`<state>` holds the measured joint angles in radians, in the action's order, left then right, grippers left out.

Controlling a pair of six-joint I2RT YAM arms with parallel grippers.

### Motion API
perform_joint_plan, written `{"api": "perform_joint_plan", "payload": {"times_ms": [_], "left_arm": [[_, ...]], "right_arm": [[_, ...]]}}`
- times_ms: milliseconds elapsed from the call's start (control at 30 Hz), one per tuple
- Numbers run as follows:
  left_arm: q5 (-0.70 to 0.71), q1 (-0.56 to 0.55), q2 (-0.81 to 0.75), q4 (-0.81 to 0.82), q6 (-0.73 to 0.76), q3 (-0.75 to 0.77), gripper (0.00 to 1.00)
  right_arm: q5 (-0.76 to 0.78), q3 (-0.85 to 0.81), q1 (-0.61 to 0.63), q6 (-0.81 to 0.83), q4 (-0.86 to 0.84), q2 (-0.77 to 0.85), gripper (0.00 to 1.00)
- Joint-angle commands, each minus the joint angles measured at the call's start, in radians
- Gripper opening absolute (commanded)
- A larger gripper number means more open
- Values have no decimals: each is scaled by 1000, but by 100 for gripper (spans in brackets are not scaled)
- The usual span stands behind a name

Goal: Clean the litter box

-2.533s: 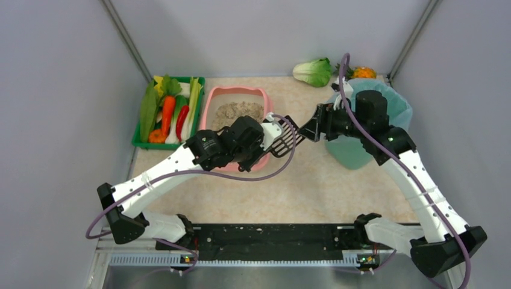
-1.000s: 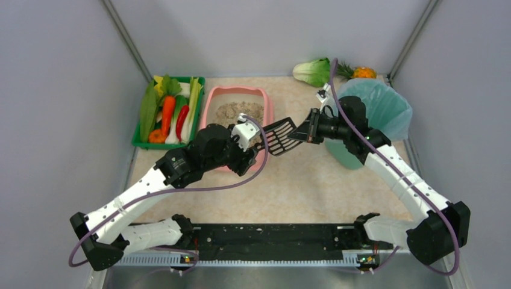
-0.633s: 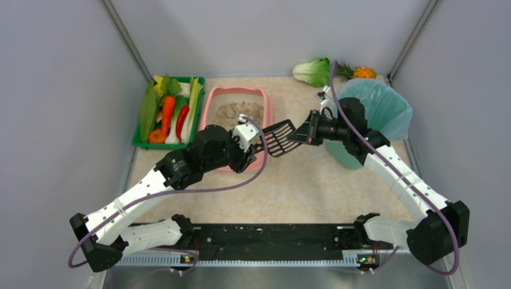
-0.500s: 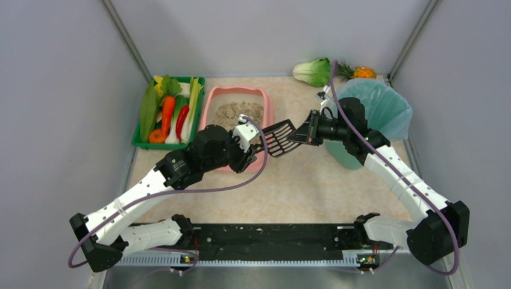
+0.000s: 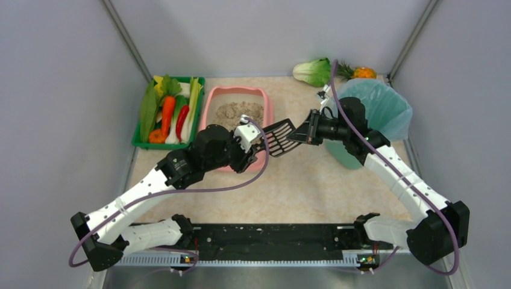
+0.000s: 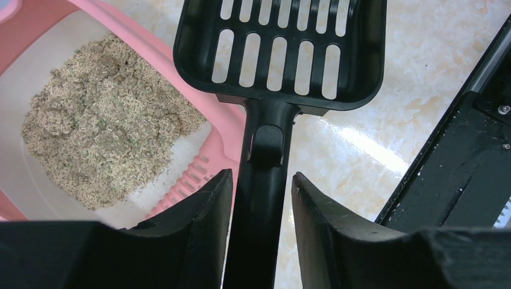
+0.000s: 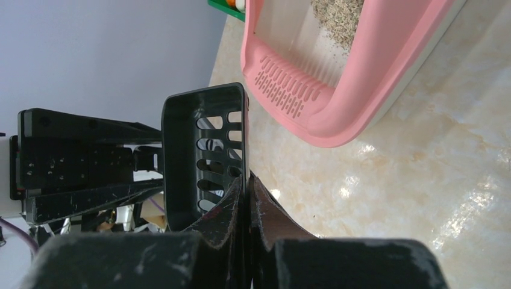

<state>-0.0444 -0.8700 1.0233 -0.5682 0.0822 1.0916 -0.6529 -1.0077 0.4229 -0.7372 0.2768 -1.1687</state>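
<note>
Litter box (image 5: 238,89), a pink rectangular plastic tray of grey-beige granules, lies just below the left end effector (image 6: 260,177), whose spread fingers (image 6: 199,205) flank the handle of a black slotted plastic scoop (image 6: 265,138) while the right end effector (image 7: 247,180) pinches its rim, seemingly for a handover.

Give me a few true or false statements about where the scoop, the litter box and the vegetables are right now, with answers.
1. The litter scoop carries no litter. True.
2. The right tool grips the scoop by its handle. False: it pinches the scoop head's rim; the handle lies between the left tool's fingers.
3. The litter box sits between the vegetable crate and the teal bin. True.
4. The scoop is dug into the litter. False: it is outside the box, over the table.
5. The bok choy lies in the crate. False: it lies on the table near the bin.
</note>
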Motion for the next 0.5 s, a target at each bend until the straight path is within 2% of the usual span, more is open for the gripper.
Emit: {"api": "perform_joint_plan", "payload": {"times_ms": [0, 233, 400, 433, 467], "left_arm": [[-2, 2, -3, 35, 13, 1, 44], [5, 7, -13, 26, 14, -3, 22], [10, 13, -27, 27, 14, 1, 0], [12, 14, -29, 25, 13, 3, 0], [13, 15, -31, 24, 14, 4, 0]], "right_arm": [[-17, -9, 2, -10, -42, 6, 0], [-14, -8, -1, -7, -41, 5, 0], [-6, -10, -2, -8, -41, 6, 0], [-3, -11, -2, -8, -41, 5, 0], [0, -13, -2, -8, -41, 6, 6]]}}
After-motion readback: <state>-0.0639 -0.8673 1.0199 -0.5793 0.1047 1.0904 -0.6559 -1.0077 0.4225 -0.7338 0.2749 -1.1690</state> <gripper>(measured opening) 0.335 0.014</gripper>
